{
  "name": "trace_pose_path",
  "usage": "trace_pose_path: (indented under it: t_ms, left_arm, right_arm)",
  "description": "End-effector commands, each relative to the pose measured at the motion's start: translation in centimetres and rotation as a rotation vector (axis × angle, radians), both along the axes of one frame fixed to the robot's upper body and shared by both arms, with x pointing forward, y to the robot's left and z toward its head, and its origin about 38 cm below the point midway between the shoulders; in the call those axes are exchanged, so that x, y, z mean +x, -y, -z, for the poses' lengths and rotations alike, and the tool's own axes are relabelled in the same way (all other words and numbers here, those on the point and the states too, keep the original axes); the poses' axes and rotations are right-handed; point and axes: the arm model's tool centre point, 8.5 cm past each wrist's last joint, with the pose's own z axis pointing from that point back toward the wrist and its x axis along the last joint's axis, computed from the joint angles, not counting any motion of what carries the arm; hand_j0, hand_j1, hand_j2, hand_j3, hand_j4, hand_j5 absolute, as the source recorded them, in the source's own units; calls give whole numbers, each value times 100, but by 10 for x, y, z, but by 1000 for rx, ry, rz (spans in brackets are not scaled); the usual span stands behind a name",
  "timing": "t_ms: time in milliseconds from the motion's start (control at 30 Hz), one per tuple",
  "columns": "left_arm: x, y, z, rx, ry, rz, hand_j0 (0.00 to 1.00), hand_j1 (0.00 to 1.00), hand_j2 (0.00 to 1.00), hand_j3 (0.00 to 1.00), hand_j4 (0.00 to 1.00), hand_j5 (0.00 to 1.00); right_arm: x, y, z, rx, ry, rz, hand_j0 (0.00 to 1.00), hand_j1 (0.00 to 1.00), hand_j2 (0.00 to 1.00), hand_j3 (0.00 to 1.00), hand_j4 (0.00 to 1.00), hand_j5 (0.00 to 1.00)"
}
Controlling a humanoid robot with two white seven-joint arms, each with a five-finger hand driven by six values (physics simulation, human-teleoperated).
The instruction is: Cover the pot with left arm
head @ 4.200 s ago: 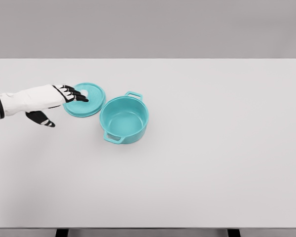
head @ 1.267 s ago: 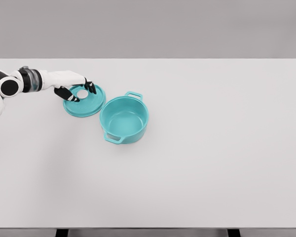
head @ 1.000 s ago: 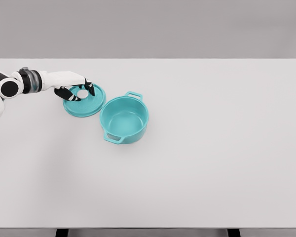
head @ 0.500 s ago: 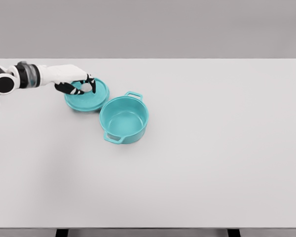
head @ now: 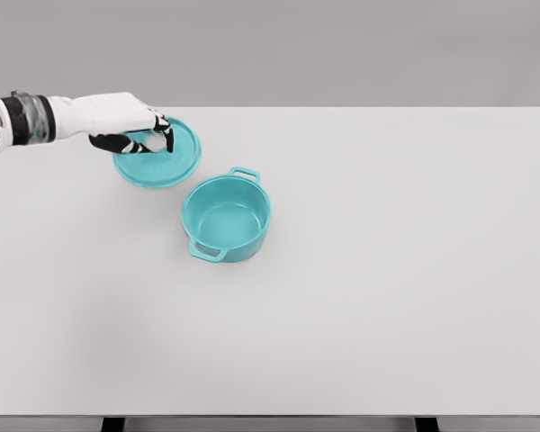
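Stretching across the lower half of the frame, the white table (head: pixel 360 342) lies bare from its near edge up to the pot (head: pixel 226 218), which sits left of centre with its mouth open and uncovered, one handle toward the lower left and the other toward the upper right. Wide bare tabletop runs to the right of the pot as far as the right edge. Farther back, at the upper left, the lid (head: pixel 159 154) hangs beside the pot's far left rim, apart from it and near the table's far edge. The left hand (head: pixel 130 123) reaches in level from the left edge, palm down, its dark fingers (head: pixel 117 141) curled around the lid's pale knob (head: pixel 154 142), gripping it from above.
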Motion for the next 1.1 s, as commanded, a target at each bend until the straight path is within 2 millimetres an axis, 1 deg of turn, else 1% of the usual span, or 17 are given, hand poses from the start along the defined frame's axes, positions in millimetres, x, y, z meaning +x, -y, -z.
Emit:
trace_pose_path:
  t_ms: [0,67,133,167,200,233,367,467,500,600,667,700,767,1067]
  left_arm:
    - [-5,1,-8,-11,23,17,54,54,54,54,54,54]
    - [-9,8,-10,-10,31,44,54,54,54,54,54,54]
    - [-15,10,-16,-3,44,68,54,54,54,54,54,54]
    - [-20,15,-11,5,35,91,54,54,54,54,54,54]
    - [-21,13,-13,-2,39,91,54,54,54,54,54,54]
    - [-23,16,-16,-8,44,101,54,54,54,54,54,54]
    - [-37,24,-13,-13,19,152,54,54,54,54,54,54]
    - [-43,24,-15,-28,13,165,54,54,54,54,54,54]
    - [-44,27,-11,-21,1,174,54,54,54,54,54,54]
    - [-45,34,-8,-23,-5,189,54,54,54,54,54,54]
    - [-45,42,-6,-31,-8,203,54,54,54,54,54,54]
    - [-46,51,-2,-32,-18,223,54,54,54,54,54,54]
    - [-49,59,-2,-37,-17,247,54,54,54,54,54,54]
    - [-53,85,5,-52,-32,302,54,54,54,54,54,54]
  right_arm:
    - [0,0,0,0,-1,-1,100,100,100,100,100,100]
    - [0,0,0,0,1,-1,100,100,100,100,100,100]
    - [0,0,0,0,1,-1,100,100,100,100,100,100]
    - [0,0,0,0,1,-1,100,100,100,100,100,100]
    - [0,0,0,0,1,1,100,100,100,100,100,100]
    - [0,0,0,0,1,1,100,100,100,100,100,100]
    - [0,0,0,0,1,-1,100,100,100,100,100,100]
    - [0,0,0,0,1,-1,100,100,100,100,100,100]
    - [0,0,0,0,1,-1,100,100,100,100,100,100]
    - [0,0,0,0,1,-1,100,100,100,100,100,100]
    - [0,0,0,0,1,-1,100,100,100,100,100,100]
    - [0,0,0,0,1,-1,100,100,100,100,100,100]
    - [0,0,0,0,-1,-1,100,100,100,100,100,100]
    - [0,0,0,0,1,-1,100,100,100,100,100,100]
